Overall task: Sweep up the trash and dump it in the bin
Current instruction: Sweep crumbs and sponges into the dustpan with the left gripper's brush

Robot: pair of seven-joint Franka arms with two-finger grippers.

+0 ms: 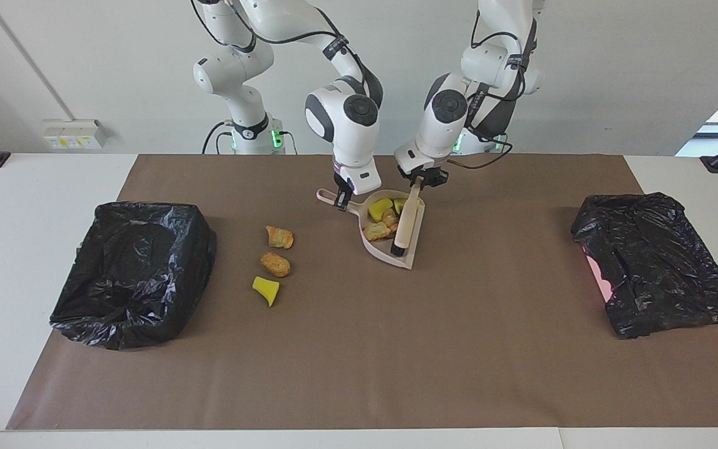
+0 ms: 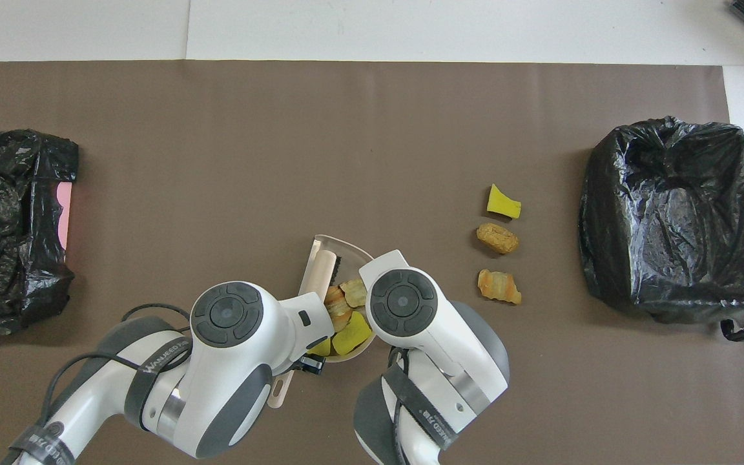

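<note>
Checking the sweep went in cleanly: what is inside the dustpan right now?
Inside the dustpan: yellow wedges, golden-brown lumps, and the brush lying across it. The arms cover part of it from overhead.

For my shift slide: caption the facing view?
Left gripper holds brush in dustpan held by right gripper; three trash bits remain.
</note>
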